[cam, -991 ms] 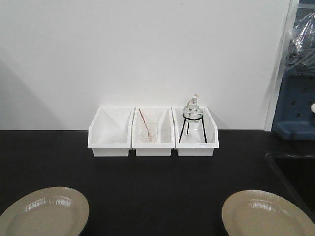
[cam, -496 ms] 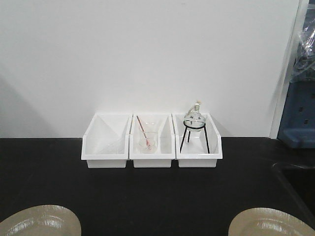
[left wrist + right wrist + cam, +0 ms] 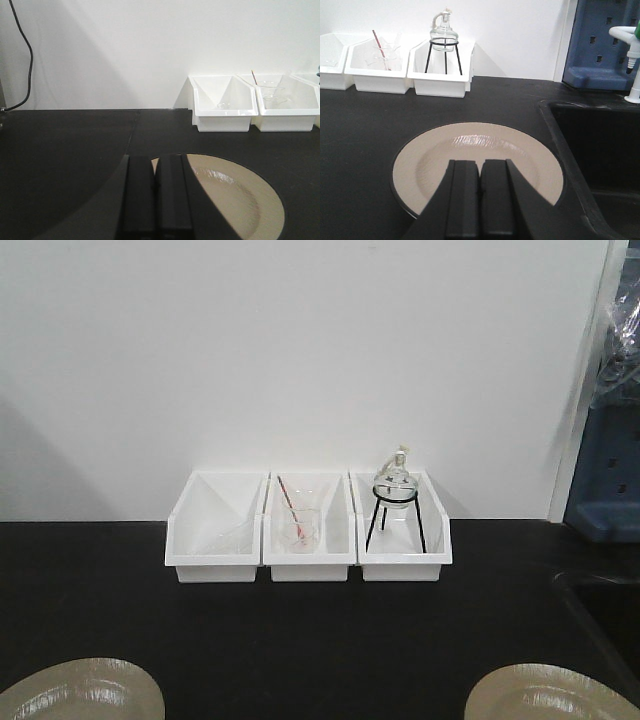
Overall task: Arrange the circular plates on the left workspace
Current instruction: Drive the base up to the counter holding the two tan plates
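Observation:
Two round beige plates lie flat on the black bench top. The left plate shows at the bottom left of the front view and fills the lower right of the left wrist view. The right plate shows at the bottom right and lies next to the sink in the right wrist view. My left gripper is shut and empty above the left plate's near-left rim. My right gripper is shut and empty above the right plate's near half. Neither gripper shows in the front view.
Three white bins stand in a row against the back wall; the middle one holds a glass beaker with a red rod, the right one a glass flask on a black tripod. A sunken black sink lies right of the right plate. A blue rack stands behind it.
From one second ago to half a second ago the front view shifted, so both plates slid lower in the picture and the bins sit lower. Since then nothing has visibly moved.

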Robot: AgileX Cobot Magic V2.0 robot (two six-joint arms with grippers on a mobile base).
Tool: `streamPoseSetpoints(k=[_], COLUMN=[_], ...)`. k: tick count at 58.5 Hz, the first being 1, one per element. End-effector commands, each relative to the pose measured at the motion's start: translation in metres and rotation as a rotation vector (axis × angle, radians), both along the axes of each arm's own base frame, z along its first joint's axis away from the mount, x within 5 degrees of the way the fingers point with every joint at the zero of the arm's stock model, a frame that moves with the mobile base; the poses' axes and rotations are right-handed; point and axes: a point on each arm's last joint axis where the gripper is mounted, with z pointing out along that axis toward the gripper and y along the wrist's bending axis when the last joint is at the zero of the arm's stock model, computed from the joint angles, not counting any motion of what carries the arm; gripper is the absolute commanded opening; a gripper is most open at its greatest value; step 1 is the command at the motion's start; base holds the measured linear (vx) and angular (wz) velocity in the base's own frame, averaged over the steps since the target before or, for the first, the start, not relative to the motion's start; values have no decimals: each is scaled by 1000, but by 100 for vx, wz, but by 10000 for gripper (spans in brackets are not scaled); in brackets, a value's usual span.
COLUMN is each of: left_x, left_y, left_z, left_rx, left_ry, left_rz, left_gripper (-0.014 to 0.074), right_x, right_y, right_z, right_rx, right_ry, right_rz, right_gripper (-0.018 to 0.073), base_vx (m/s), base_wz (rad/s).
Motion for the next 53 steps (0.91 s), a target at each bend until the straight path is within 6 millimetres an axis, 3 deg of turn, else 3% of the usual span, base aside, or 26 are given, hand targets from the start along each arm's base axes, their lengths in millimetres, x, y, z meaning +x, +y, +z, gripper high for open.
streamPoseSetpoints(k=[1, 20, 26, 37, 41, 47, 53], left_x=[-1, -1, -2, -8, -11, -19, -29], left_y=[0, 0, 0, 4, 6, 5, 2], left_z=[4, 6, 12, 31, 40, 69, 107], left_rx=[-2, -1, -20, -389, -452, -419, -256], left_ry=[-83, -97, -138, -376, -445, -525, -589], left_rz=[-5, -5, -6, -31, -39, -55, -52], left_gripper=[3, 2, 2, 2, 2, 2, 2], right_x=[0, -1, -2, -16, -22, -26, -24], right_y=[0, 0, 0, -2, -5, -8, -6], right_z=[8, 15, 26, 66, 84, 113, 149], right_rx=[-47, -114, -93, 43, 115, 201, 155], right_ry=[-115, -195, -303, -687, -742, -724, -672], right_rz=[0, 2, 0, -14, -26, -33, -27], right_gripper=[0, 0, 0, 0, 0, 0, 0], base_vx=[0, 0, 0, 0, 0, 0, 0], base_wz=[0, 0, 0, 0, 0, 0, 0])
